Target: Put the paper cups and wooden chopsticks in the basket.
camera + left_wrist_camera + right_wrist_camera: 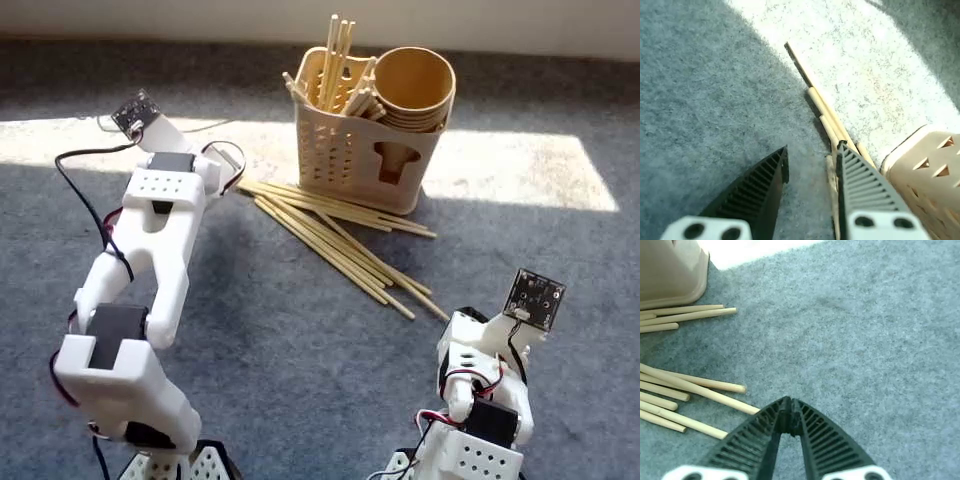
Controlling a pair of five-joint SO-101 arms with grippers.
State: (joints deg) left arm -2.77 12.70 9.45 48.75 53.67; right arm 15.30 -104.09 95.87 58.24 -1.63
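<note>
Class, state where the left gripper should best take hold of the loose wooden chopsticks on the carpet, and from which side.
Best grip the pale wooden chopsticks near the ends beside the open left gripper, from above, straddling them crosswise: they lie flat on the grey carpet, long and thin.

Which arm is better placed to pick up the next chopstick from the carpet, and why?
Left, probably: the left gripper is open at the loose chopsticks; the right gripper is shut beside them.

Carpeted room: grey carpet (300, 380), pale wall (150, 15).
</note>
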